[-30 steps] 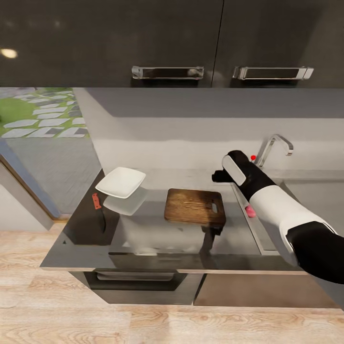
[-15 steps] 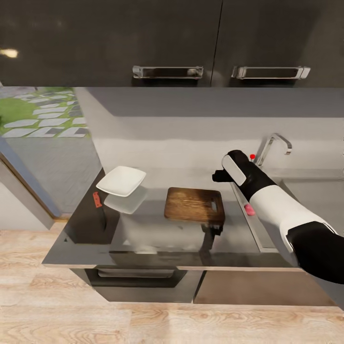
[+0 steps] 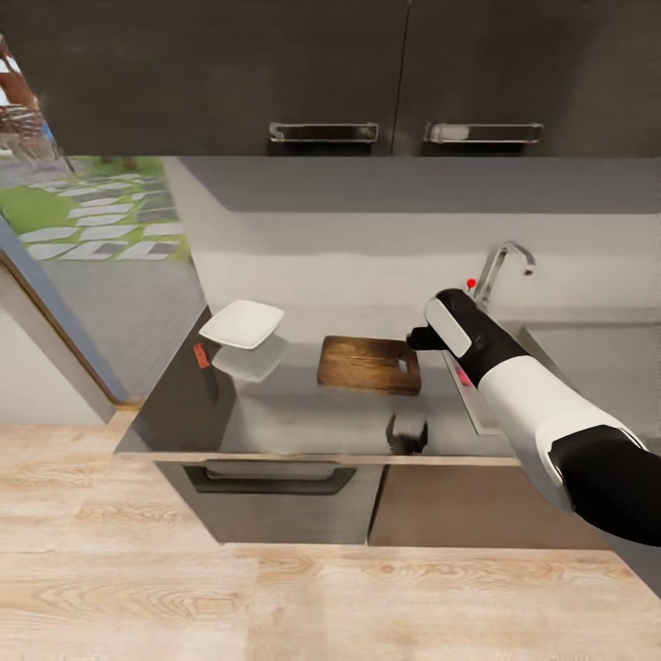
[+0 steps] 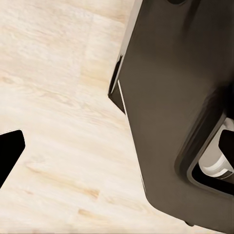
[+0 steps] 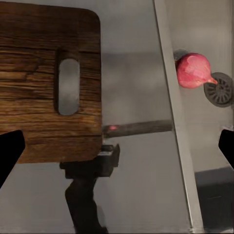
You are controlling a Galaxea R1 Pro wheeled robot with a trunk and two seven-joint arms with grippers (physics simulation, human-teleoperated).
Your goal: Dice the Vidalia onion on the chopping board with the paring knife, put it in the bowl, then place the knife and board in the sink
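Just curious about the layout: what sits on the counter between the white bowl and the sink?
The chopping board lies between the bowl and the sink, seen in the head view.

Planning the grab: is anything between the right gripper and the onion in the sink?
Nothing visible. The onion lies bare in the sink beside the drain; only the sink's rim runs between it and the chopping board side, below the right gripper.
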